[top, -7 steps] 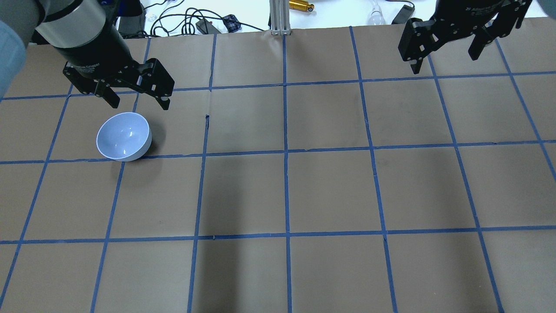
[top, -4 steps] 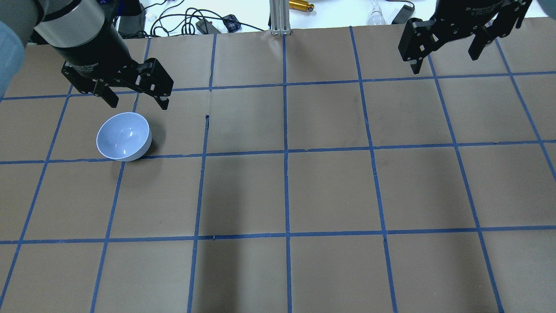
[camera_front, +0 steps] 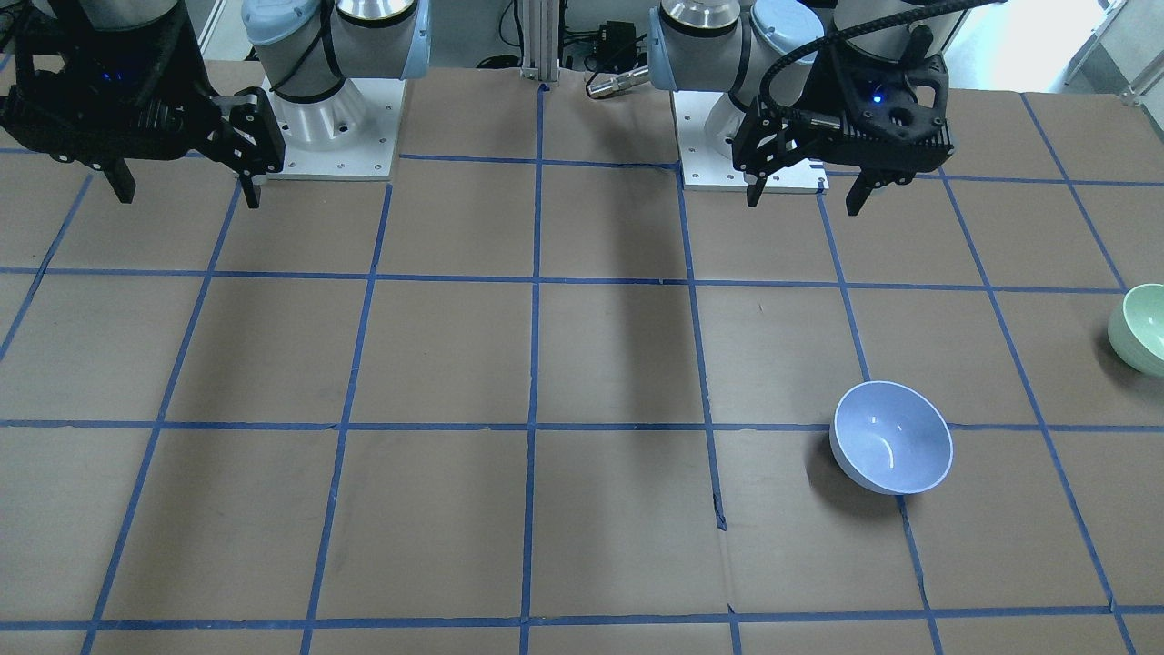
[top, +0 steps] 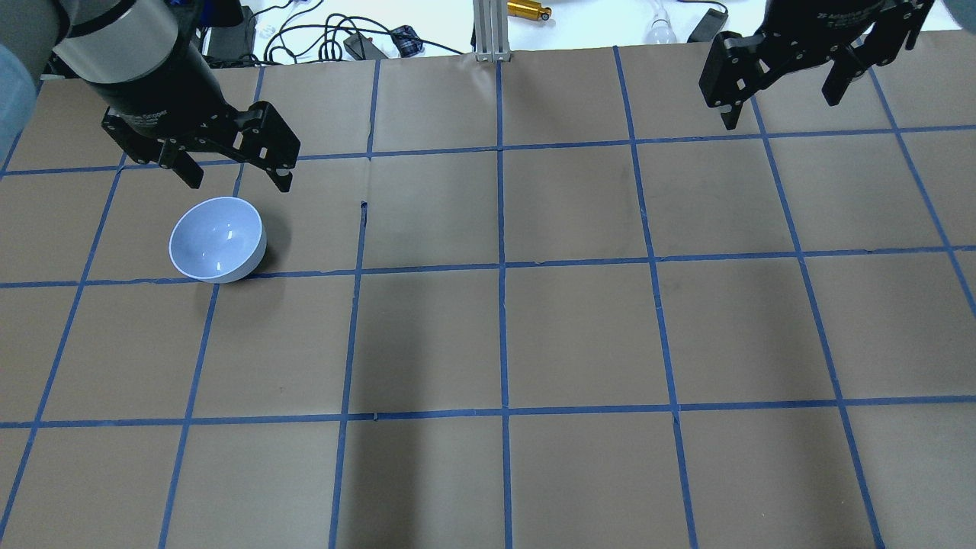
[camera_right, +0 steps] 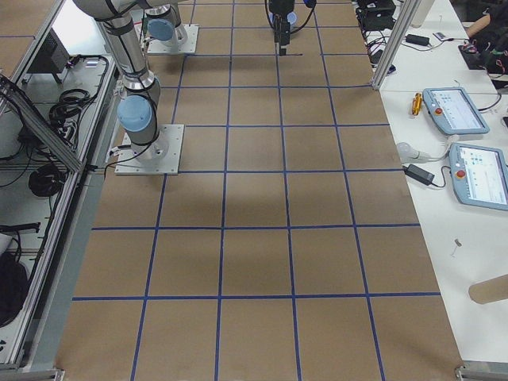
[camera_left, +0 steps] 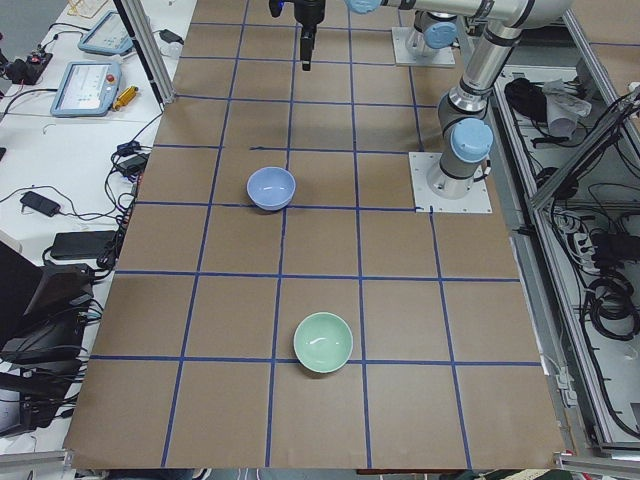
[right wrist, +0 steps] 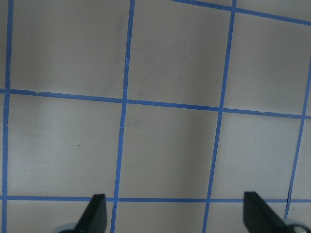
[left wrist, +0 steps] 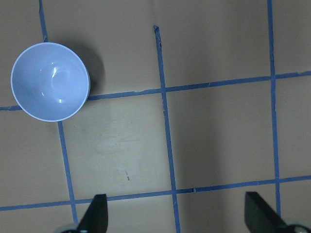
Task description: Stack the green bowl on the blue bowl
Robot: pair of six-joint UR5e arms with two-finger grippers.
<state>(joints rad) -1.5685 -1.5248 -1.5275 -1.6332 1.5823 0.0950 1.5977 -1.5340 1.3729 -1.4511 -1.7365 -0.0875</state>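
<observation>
Bowl count: two, one green bowl (camera_left: 323, 342) and one blue bowl (top: 217, 239).
Arm count: two, each carrying one two-finger tool.
Surface (top: 579, 335): lying flat under brown paper, carrying a grid of blue tape lines (top: 501, 263).
Pendant count: two screen units (camera_right: 454, 109) lying on the white bench beside the surface.
Green bowl position: sitting upright on a tape line toward the robot's left end of the surface, open side up, well apart from the blue bowl and from both tools.
Blue bowl position: sitting upright beside a tape crossing, open side up, touching neither tool.
Stacking status: not yet done, both bowls resting separately on the surface.
Readable writing: white lettering on the left tool's body ending in "Gripper"; lettering on the right tool's body showing "Adaptive"; remaining characters too small to tell.
Left tool (top: 236, 179): hanging raised above the surface near the blue bowl, fingers pointing down, spread wide, gripping nothing.
Right tool (top: 779, 110): hanging raised over the far right of the surface, fingers pointing down, spread wide, gripping nothing.
</observation>
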